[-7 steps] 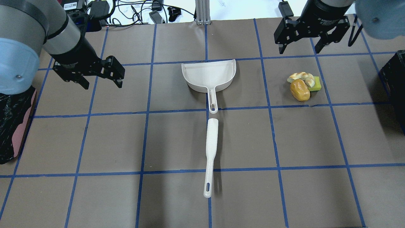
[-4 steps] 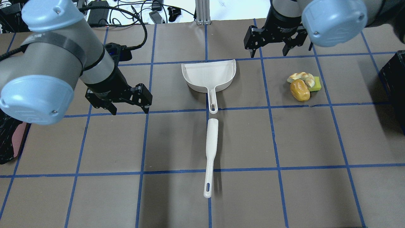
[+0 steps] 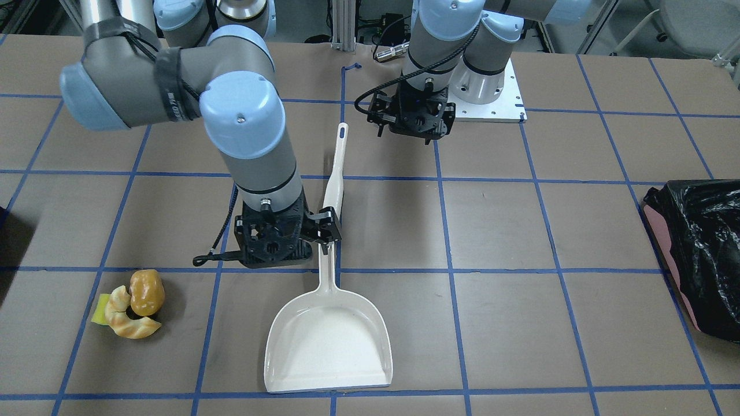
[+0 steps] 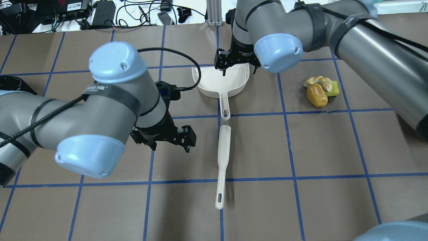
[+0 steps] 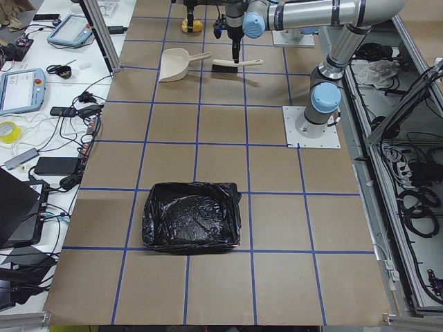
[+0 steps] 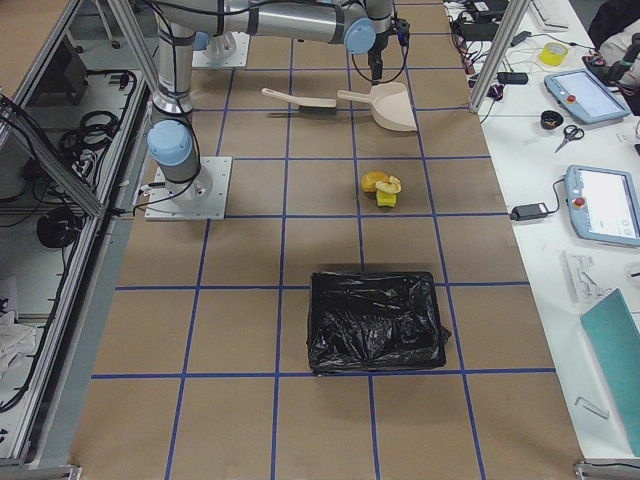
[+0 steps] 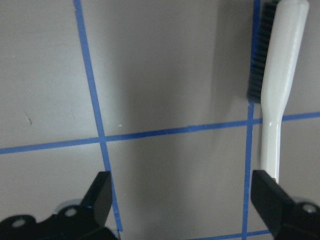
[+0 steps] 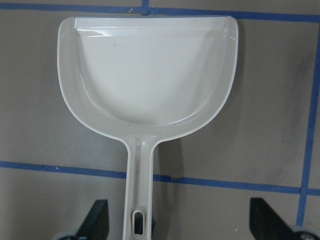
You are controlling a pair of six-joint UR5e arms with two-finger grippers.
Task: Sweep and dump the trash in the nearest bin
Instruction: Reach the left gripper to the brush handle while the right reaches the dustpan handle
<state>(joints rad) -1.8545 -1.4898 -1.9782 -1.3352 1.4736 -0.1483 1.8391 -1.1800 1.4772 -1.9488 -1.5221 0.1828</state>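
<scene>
The table (image 4: 301, 207) is covered in brown paper divided into squares by blue tape. The left arm (image 4: 83, 124) enters from the overhead view's left and lies low across the table with its wrist turned straight down; a black band (image 4: 110, 95) on the wrist carries white lettering too blurred to read. The right arm (image 4: 367, 40) reaches from the right edge to the table's centre line, its wrist also pointing down. The bin (image 6: 375, 320), lined with black plastic, stands at the robot's right end of the table. The pink bin (image 3: 662, 234), lined with a crinkled black bag, stands at the opposite end. The white dustpan (image 4: 214, 83) lies flat at the centre, handle toward the robot. The white brush (image 4: 223, 150) lies in line with it, head just short of the dustpan handle, dark bristles on its left side. The left gripper (image 4: 170, 147) hovers just left of the brush head, jaws spread wide and holding nothing; in the wrist view the brush handle lies beside one finger (image 7: 270, 200). The right gripper (image 8: 181, 222) hangs above the dustpan handle, jaws wide apart with the handle between them, untouched. The trash (image 4: 319, 88) sits on the table to the dustpan's right, well apart from it, between dustpan and bin: a golden-brown roll (image 4: 316, 95), a pale curved pastry (image 4: 317, 80) and a yellow sponge block (image 4: 335, 89), all touching. A white barcode label (image 4: 74, 5) beyond the far edge is too small to read
</scene>
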